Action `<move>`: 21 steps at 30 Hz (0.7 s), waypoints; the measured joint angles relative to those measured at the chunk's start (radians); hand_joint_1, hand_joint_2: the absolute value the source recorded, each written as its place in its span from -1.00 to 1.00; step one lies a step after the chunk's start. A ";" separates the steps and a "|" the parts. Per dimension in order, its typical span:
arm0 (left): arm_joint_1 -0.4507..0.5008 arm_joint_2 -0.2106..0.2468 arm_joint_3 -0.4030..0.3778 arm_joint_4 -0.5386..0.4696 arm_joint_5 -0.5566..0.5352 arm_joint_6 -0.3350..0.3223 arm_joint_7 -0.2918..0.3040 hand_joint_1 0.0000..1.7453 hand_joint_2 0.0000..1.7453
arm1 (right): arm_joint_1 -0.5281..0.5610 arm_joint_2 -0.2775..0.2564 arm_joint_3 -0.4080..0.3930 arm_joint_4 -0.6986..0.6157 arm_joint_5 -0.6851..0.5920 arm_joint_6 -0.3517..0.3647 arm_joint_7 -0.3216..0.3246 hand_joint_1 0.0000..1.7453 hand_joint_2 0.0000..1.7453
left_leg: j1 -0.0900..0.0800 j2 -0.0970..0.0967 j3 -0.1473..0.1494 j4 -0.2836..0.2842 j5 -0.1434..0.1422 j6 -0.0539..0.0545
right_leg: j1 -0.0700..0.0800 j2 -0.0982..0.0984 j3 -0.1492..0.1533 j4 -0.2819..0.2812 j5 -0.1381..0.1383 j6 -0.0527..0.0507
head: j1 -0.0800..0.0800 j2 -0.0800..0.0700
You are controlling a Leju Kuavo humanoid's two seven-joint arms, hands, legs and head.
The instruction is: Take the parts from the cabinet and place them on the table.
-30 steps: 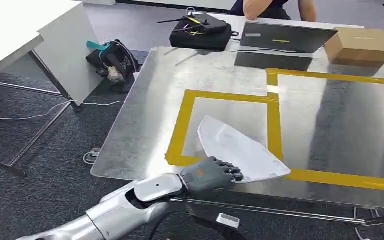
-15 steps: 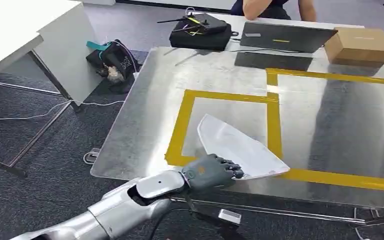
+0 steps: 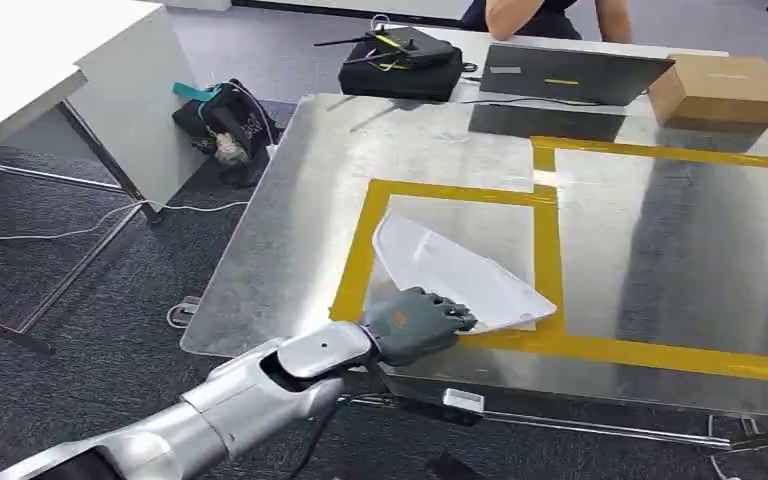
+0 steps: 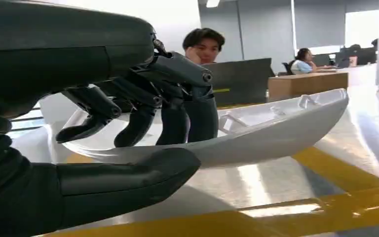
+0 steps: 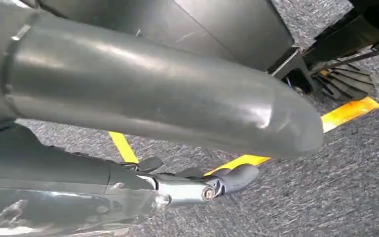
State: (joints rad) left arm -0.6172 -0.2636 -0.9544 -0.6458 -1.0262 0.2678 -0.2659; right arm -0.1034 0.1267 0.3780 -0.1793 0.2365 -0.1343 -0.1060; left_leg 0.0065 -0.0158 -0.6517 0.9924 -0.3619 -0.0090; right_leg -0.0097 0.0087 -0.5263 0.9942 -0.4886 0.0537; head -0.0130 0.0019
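The thin curved plastic part (image 3: 457, 275) is white, glossy along its edge. It is held just above a silver brushed-metal table (image 3: 290, 230) marked with yellow tape rectangles (image 3: 362, 250). Gripping the part's near edge, the left hand (image 3: 418, 324) is dark grey, with a small orange mark on its back. Beyond the table are a plain brown cardboard box (image 3: 720, 92) and a black bag (image 3: 401, 62); beneath it, mottled dark grey-blue carpet (image 3: 80, 300).

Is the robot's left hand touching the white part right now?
Touching. The left wrist view shows the left hand with its fingers on top of the white part and the thumb beneath its edge.
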 joint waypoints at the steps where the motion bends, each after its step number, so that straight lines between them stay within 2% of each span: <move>1: -0.001 -0.001 0.003 0.006 -0.003 0.005 0.007 1.00 1.00 | 0.000 0.001 0.000 0.000 0.000 0.002 0.000 -1.00 -1.00 | 0.000 0.000 0.000 0.000 0.000 0.000 | 0.000 0.000 0.000 0.000 0.000 0.000 | 0.000 0.000; 9: -0.024 -0.006 0.018 0.069 -0.071 0.051 0.061 1.00 1.00 | 0.001 0.008 0.000 0.000 0.006 0.008 0.000 -1.00 -1.00 | 0.000 0.000 0.000 0.000 0.001 -0.001 | 0.000 0.000 -0.001 0.002 0.000 0.000 | 0.000 0.000; 10: -0.025 -0.006 0.018 0.075 -0.077 0.056 0.065 -1.00 1.00 | 0.001 0.009 0.000 0.000 0.006 0.008 0.000 -1.00 -1.00 | 0.000 0.000 0.000 0.000 0.001 -0.001 | 0.000 0.000 -0.001 0.002 0.000 0.000 | 0.000 0.000; 13: -0.030 -0.008 0.018 0.084 -0.102 0.079 0.093 -1.00 1.00 | 0.002 0.010 -0.001 0.000 0.006 0.007 0.000 -1.00 -1.00 | 0.000 0.000 0.000 0.000 0.001 -0.001 | 0.000 0.000 -0.001 0.003 0.000 0.000 | 0.000 0.000; 14: -0.031 -0.011 0.019 0.087 -0.106 0.085 0.100 -1.00 -1.00 | 0.002 0.010 -0.003 0.000 0.006 0.007 -0.002 -1.00 -1.00 | 0.000 0.000 0.000 0.000 0.001 -0.001 | 0.000 0.000 -0.001 0.003 0.000 0.000 | 0.000 0.000; 21: -0.032 -0.023 0.041 0.100 -0.108 0.083 0.089 -1.00 -1.00 | 0.003 0.010 -0.016 0.000 0.015 0.008 -0.003 -1.00 -1.00 | 0.000 0.000 0.000 0.000 0.001 -0.001 | 0.000 0.000 -0.001 0.003 0.000 0.000 | 0.000 0.000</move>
State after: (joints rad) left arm -0.6490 -0.2869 -0.9132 -0.5463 -1.1341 0.3506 -0.1766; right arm -0.1005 0.1366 0.3624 -0.1793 0.2514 -0.1266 -0.1091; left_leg 0.0064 -0.0159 -0.6516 0.9924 -0.3610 -0.0099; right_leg -0.0097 0.0086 -0.5275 0.9969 -0.4887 0.0536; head -0.0130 0.0019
